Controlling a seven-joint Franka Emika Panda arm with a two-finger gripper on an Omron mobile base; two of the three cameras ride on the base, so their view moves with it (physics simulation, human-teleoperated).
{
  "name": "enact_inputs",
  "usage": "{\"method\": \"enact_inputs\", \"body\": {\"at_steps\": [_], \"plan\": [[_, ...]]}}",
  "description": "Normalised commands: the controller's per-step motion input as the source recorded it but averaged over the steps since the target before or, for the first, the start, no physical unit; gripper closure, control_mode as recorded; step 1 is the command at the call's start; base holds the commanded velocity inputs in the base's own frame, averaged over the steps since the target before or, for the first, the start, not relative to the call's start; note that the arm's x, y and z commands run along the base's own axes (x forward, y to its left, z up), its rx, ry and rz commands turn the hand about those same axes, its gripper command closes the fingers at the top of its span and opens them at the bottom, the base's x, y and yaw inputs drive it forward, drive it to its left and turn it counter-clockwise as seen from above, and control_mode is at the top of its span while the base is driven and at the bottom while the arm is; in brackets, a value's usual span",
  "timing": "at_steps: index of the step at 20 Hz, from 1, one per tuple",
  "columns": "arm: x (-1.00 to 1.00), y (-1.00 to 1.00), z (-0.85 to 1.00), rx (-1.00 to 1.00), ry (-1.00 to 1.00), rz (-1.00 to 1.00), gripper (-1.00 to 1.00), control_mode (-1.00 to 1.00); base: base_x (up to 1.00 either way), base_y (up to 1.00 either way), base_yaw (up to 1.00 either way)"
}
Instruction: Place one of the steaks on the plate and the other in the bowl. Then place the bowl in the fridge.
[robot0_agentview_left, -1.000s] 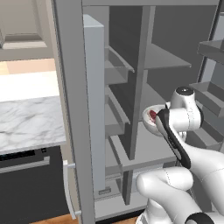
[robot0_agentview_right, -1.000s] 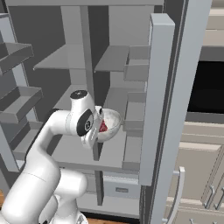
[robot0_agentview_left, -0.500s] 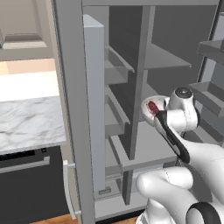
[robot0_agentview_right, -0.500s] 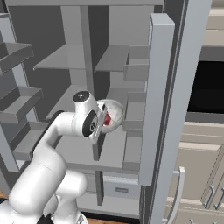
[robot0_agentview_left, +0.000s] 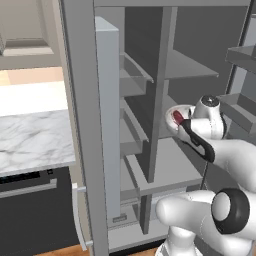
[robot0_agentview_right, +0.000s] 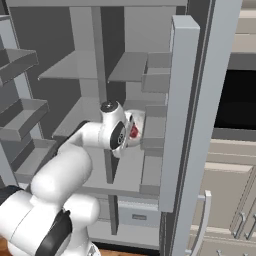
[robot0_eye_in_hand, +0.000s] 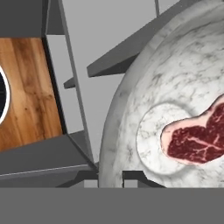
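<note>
Robot hand: the two-finger gripper (robot0_agentview_left: 186, 122) holds the small speckled whitish-grey bowl (robot0_eye_in_hand: 131, 118) up inside the tall grey fridge (robot0_agentview_left: 82, 100). The fingers are clamped on its rim.
Bowl: it is above the front edge of a middle grey shelf (robot0_agentview_left: 172, 167), close to the middle wall.
Steak: the red steak with white marbling (robot0_eye_in_hand: 197, 140) lies flat in the bowl's bottom.
Farther back: more grey shelves (robot0_agentview_right: 75, 65) sit higher up.
</note>
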Motion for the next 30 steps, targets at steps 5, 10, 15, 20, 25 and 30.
{"method": "enact_inputs", "body": {"at_steps": [5, 10, 15, 20, 25, 30], "plan": [[0.41, 0.00, 0.00, 0.00, -0.01, 0.03, 1.00, -1.00, 0.00, 0.00, 0.00], [0.48, 0.00, -0.06, 0.00, 0.00, 0.07, 1.00, -1.00, 0.00, 0.00, 0.00], [0.47, -0.08, -0.16, 0.00, 0.00, 0.02, 1.00, -1.00, 0.00, 0.00, 0.00], [0.50, -0.11, -0.14, 0.00, 0.00, 0.00, 1.00, -1.00, 0.00, 0.00, 0.00], [0.38, -0.01, 0.00, 0.00, 0.00, 0.00, 1.00, -1.00, 0.00, 0.00, 0.00], [0.36, 0.00, -0.02, 0.00, 0.00, 0.00, 1.00, -1.00, 0.00, 0.00, 0.00]]}}
